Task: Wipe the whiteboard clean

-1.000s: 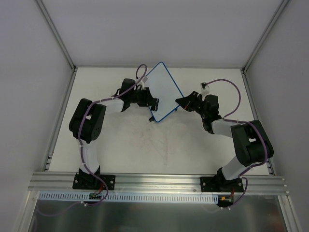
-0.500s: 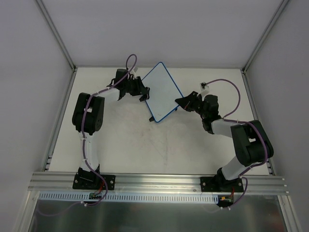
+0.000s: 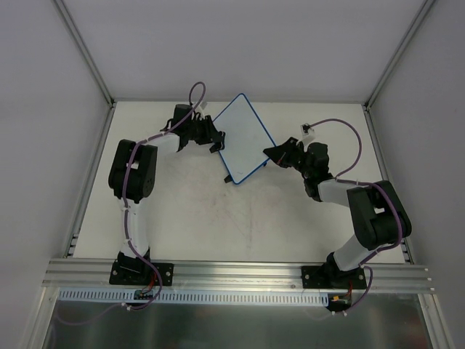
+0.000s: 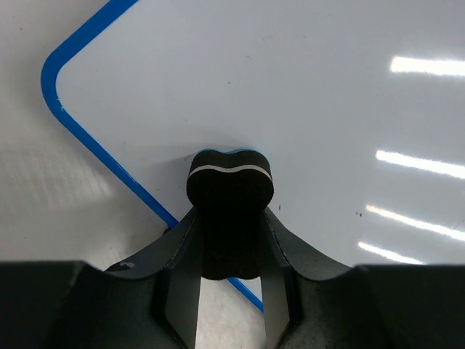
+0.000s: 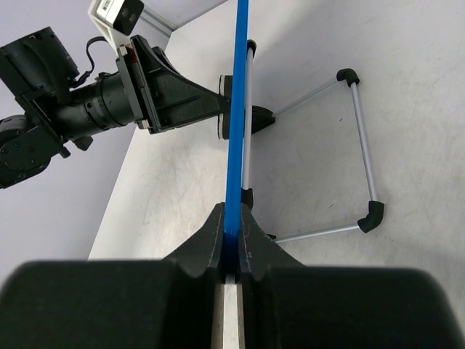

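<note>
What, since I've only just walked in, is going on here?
Two robot arms are working on a whiteboard. The right end effector is shut on its blue rim, apparently steadying it. The left end effector is shut on a black eraser and presses it against the white face near one rounded corner. The face visible in the left wrist view looks almost clean, with only a few tiny specks.

Robot lab bench (image 3: 218,225) (white enclosure (image 3: 240,43), aluminium rail (image 3: 240,270))

Near half of the table (image 3: 218,218) is open — farther back the propped whiteboard (image 3: 243,138) bars the way across.
</note>
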{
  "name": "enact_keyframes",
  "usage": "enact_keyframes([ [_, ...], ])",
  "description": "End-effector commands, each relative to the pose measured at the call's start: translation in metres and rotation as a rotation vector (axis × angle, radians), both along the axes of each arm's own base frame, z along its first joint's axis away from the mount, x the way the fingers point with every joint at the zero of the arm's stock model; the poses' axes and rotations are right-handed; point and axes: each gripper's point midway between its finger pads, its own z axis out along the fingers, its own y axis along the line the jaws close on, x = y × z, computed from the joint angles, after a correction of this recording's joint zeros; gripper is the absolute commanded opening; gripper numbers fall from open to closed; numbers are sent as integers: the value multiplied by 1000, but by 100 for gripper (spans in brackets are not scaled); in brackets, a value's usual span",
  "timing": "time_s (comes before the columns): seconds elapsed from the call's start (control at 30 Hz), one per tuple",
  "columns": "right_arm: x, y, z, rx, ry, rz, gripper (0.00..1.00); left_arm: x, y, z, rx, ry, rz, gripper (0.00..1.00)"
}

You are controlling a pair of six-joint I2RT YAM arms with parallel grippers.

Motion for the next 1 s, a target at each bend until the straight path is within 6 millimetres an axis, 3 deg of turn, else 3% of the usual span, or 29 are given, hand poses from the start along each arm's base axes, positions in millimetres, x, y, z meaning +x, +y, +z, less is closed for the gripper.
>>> enact_keyframes([
  [0.0, -10, 24, 23, 2, -118, 139, 0, -25, -30, 30, 15, -127, -127, 2],
  [0.1, -10, 23, 22, 0, -117, 135, 0, -46, -52, 52, -22, -166, -242, 2],
  [0.2, -10, 23, 21, -1, -115, 138, 0, -66, -70, 61, -43, -171, -324, 3],
  [0.5, -10, 24, 22, 1, -117, 141, 0, -113, -121, 49, 55, -233, -524, 3],
  [0.67, -10, 24, 23, 2, -118, 141, 0, -92, -104, 48, 83, -198, -412, 3],
  [0.8, -10, 24, 23, 4, -117, 141, 0, -70, -72, 38, 73, -130, -303, 2],
  [0.9, -10, 24, 22, 2, -116, 141, 0, -76, -64, 26, 107, -111, -268, 1],
  [0.97, -10, 24, 22, 3, -115, 141, 0, -90, -61, 11, 99, -67, -254, 1],
])
